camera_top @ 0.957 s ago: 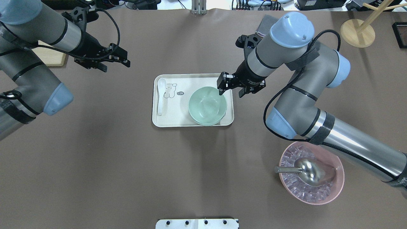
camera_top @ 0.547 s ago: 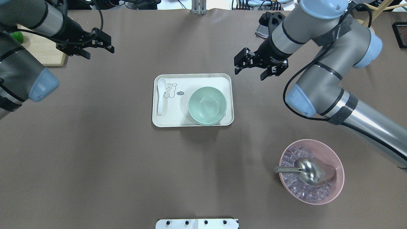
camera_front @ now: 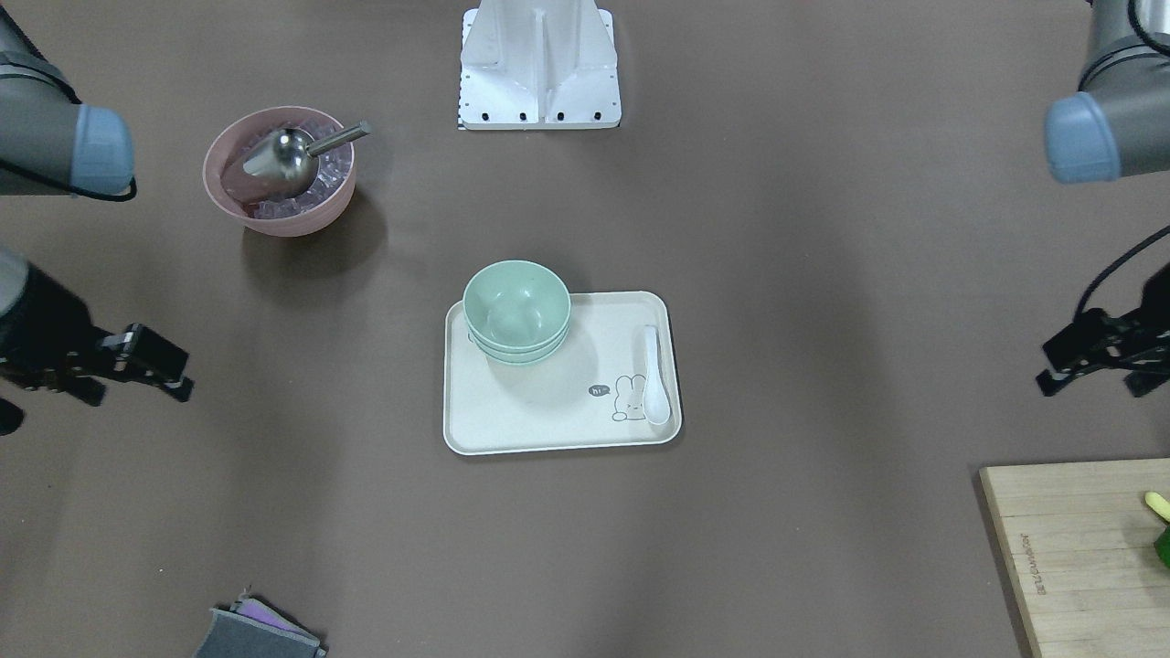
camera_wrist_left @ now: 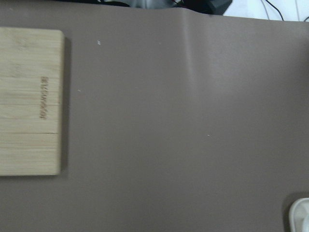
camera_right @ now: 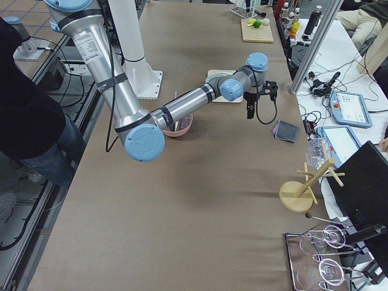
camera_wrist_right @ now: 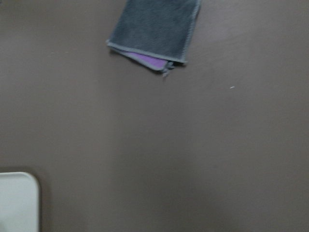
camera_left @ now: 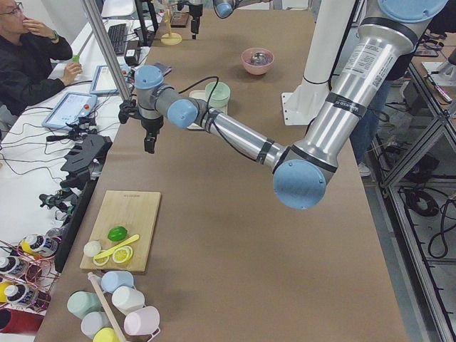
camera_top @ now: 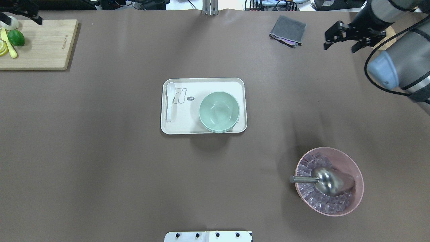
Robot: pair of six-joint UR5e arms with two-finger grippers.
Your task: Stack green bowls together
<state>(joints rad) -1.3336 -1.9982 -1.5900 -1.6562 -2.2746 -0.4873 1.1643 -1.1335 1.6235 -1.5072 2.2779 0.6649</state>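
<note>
Mint-green bowls (camera_top: pixel 219 112) sat nested in one stack on the right half of a cream tray (camera_top: pixel 208 86) at the centre of the overhead view. In the front-facing view the lower rims showed beneath the top bowl. A white spoon (camera_top: pixel 170 101) lay along the tray's left edge, beside a printed rabbit, apart from the stack.

In the upper right corner of the overhead view, the right gripper (camera_top: pixel 339 49) hung above the table (camera_top: pixel 100 151) with its jaws spread wide and nothing between them, well away from the tray. Just to its left lay a folded grey cloth (camera_top: pixel 288 31).

At the right edge of the front-facing view, the left gripper (camera_front: pixel 1088 384) was likewise wide open and empty, above bare table near a wooden cutting board (camera_front: pixel 1079 548). The overhead view showed that board in the upper left corner, carrying a lime (camera_top: pixel 16 38) and some yellow slices.

A pink bowl (camera_top: pixel 359 191) of ice sat at the lower right of the overhead view, with a metal scoop (camera_top: pixel 327 181) resting in it, handle pointing left.
</note>
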